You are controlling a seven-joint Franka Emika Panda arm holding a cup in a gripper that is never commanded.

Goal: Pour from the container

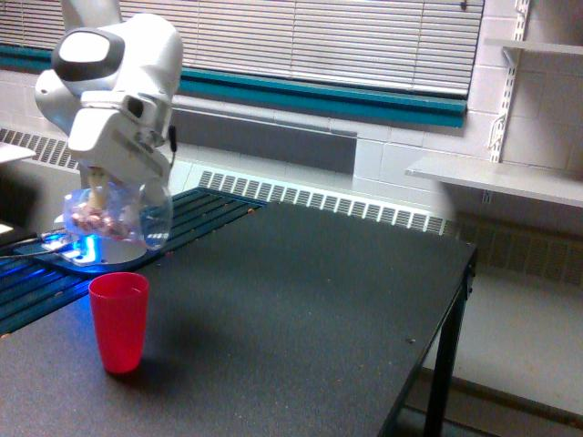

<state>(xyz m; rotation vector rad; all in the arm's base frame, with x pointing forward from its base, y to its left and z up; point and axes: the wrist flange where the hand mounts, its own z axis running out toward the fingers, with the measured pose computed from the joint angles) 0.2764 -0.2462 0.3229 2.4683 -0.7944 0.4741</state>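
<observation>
Exterior view: white Panda arm [109, 82] is hanging over the desk's [301, 309] far corner at approx 10 o'clock in the frame, w/ its gripper [98, 196] pointing sideways and the fingers [97, 193] clamped on the container [118, 217]. The container is a clear, bluish-tinted cup, lying tipped on its side in the air, mouth facing toward 4 o'clock and base toward 10 o'clock, w/ small pinkish-brown pieces [93, 219] sitting along its lower wall near the base end. Nothing is visibly spilling out of the mouth. Directly below it, at approx 6 o'clock from the container, a red cup [119, 320] is standing upright on the desk, open end up; the container is hovering just above it, apart, not touching. Can't tell if the container's mouth is lined up over the red cup's rim or sitting a bit behind it. The dark desk is running from the red cup out toward 4 o'clock, w/ a black leg [441, 382] showing at the exterior view's right edge of the top. Behind the arm, blue light [77, 246] is glowing at the robot base, approx 7 o'clock from the container. Bkgd: window blinds [364, 36] along the top, a teal strip [364, 102] under them, a radiator grille [346, 205] along the wall, and a white shelf [492, 177] at approx 3 o'clock.
</observation>
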